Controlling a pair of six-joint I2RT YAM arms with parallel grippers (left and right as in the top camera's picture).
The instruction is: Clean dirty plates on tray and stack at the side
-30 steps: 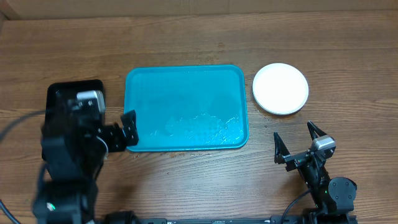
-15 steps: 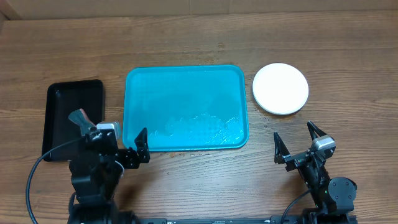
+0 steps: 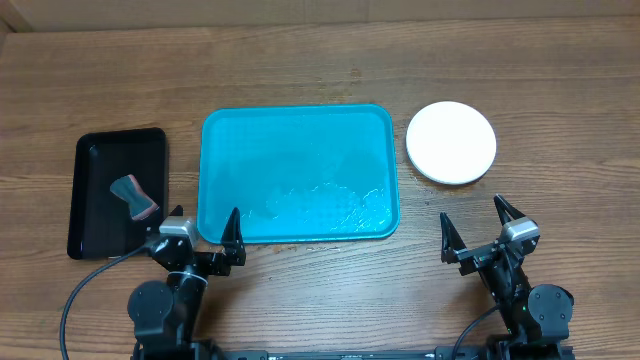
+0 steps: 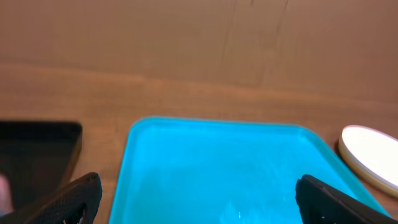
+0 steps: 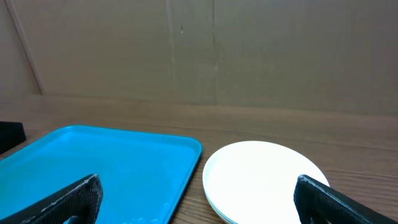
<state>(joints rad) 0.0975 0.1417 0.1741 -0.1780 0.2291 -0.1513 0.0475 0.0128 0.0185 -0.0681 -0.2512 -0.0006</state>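
The teal-blue tray (image 3: 299, 172) lies mid-table with nothing on it but wet streaks; it also shows in the left wrist view (image 4: 217, 168) and the right wrist view (image 5: 106, 165). A stack of plates with the white one on top (image 3: 451, 141) sits on the table right of the tray, seen also in the right wrist view (image 5: 264, 180) and the left wrist view (image 4: 370, 152). The blue and yellow-green plates are hidden. My left gripper (image 3: 198, 245) is open and empty at the tray's near left corner. My right gripper (image 3: 479, 230) is open and empty, near of the plates.
A narrow black tray (image 3: 118, 190) lies left of the teal tray and holds a pinkish-grey sponge (image 3: 135, 196). A brown cardboard wall rises behind the table (image 5: 199, 50).
My left arm has drawn back from over the black tray toward the near edge, leaving the sponge lying in the black tray. The right arm has not moved.
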